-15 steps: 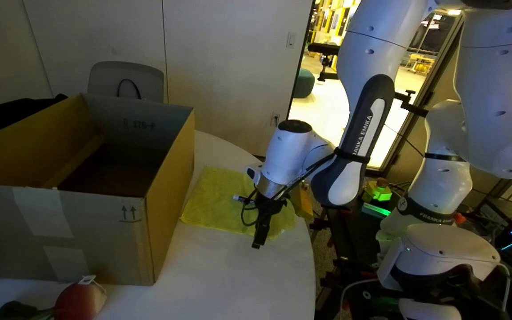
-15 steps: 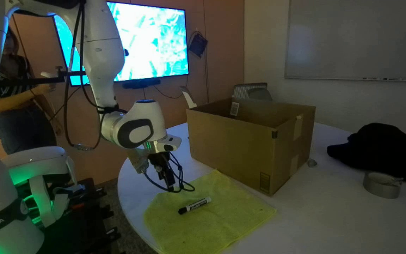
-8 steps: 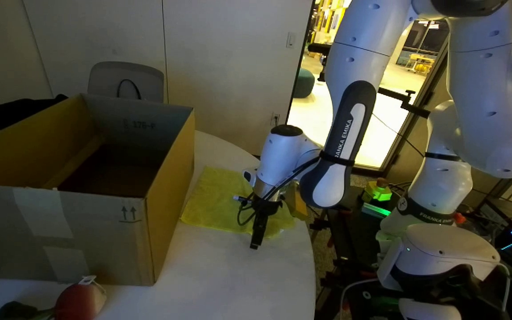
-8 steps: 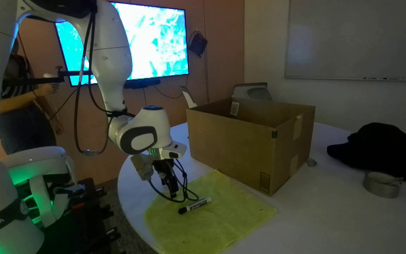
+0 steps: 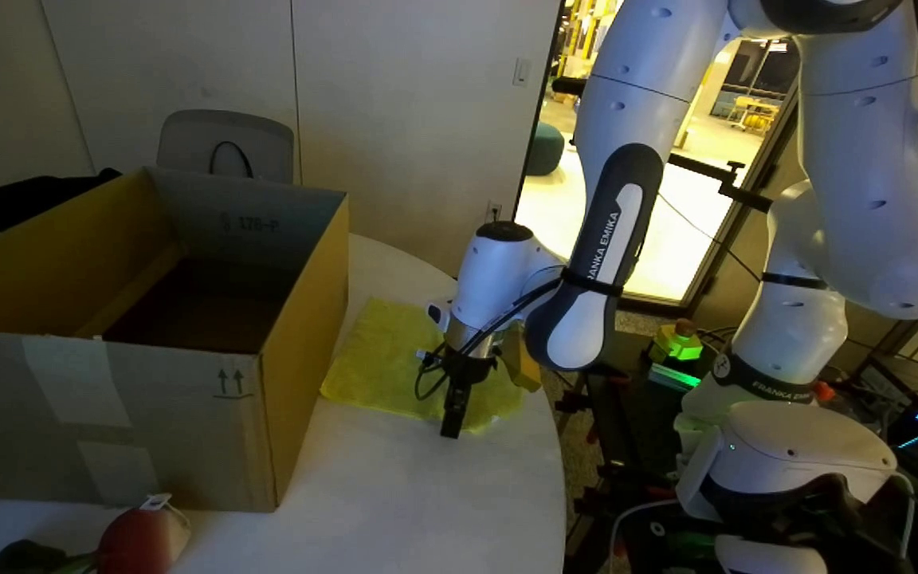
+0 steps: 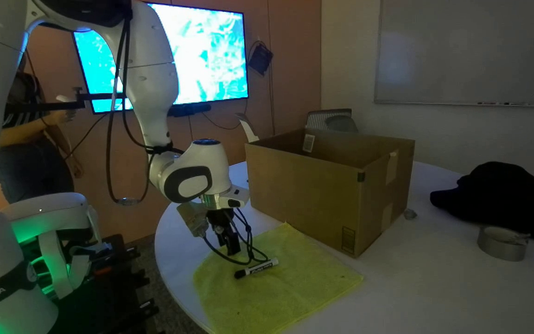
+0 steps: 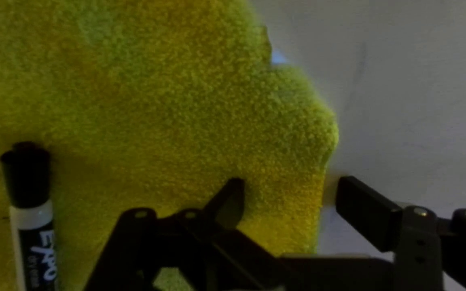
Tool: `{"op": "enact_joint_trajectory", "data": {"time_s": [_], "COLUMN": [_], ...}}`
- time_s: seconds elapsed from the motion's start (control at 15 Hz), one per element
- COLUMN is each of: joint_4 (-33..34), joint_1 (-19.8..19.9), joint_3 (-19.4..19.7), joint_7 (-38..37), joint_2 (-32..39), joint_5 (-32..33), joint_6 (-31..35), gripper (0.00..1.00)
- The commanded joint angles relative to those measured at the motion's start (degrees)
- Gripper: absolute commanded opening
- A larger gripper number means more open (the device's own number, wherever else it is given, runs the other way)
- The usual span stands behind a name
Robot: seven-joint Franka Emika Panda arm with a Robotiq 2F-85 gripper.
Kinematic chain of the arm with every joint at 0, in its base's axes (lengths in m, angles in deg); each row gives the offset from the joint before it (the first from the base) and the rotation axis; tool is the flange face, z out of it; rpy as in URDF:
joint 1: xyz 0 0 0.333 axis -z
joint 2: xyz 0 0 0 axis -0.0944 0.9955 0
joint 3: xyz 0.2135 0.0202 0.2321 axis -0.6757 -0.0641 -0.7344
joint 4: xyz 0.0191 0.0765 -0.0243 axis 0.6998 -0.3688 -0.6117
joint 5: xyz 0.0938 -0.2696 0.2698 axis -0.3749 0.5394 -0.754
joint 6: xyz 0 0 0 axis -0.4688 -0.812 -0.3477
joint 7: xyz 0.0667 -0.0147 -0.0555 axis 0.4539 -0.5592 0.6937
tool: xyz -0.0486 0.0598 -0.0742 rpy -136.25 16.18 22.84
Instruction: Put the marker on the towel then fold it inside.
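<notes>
The yellow-green towel (image 6: 308,287) lies spread on the round white table, next to the cardboard box. It also shows in the other views (image 5: 375,359) (image 7: 156,113). The marker (image 6: 257,268), black and white with a black cap, lies on the towel; in the wrist view (image 7: 34,226) it is at the left, apart from the fingers. An exterior view (image 5: 423,355) shows only its end behind cables. My gripper (image 7: 289,190) is open and points down at the towel's edge, one finger over the towel, one over bare table. It shows in both exterior views (image 5: 451,430) (image 6: 232,248). Finger contact cannot be told.
A large open cardboard box (image 6: 304,190) stands beside the towel. A tape roll (image 6: 502,243) and black cloth (image 6: 503,199) lie beyond it. A red object (image 5: 144,542) lies by the box. Cables (image 6: 248,241) hang from the wrist near the marker. The table edge is close to the gripper.
My gripper has moved lower and toward the marker's side of the towel. The towel's edge by the gripper has shifted slightly inward, and the marker's cap end has shifted slightly.
</notes>
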Motion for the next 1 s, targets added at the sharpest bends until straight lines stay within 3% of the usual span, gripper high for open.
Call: {"op": "enact_joint_trajectory", "data": {"time_s": [0.0,0.33,0.6,0.8,0.93], "joint_4": [0.84,-1.22,-6.06,-11.18,-13.12], "joint_1": [0.78,0.13,-2.54,-6.41,-6.48], "joint_3": [-0.61,0.24,4.56,13.16,17.93], "joint_7": [2.74,3.16,2.07,0.88,1.86], "joint_2": [0.5,-2.35,-8.8,-14.62,-16.57], "joint_5": [-1.38,-1.16,-0.79,-1.38,-3.13], "joint_6": [-1.32,-1.07,2.25,8.89,11.79], "gripper": [0.34,0.01,0.0,0.01,0.01]}}
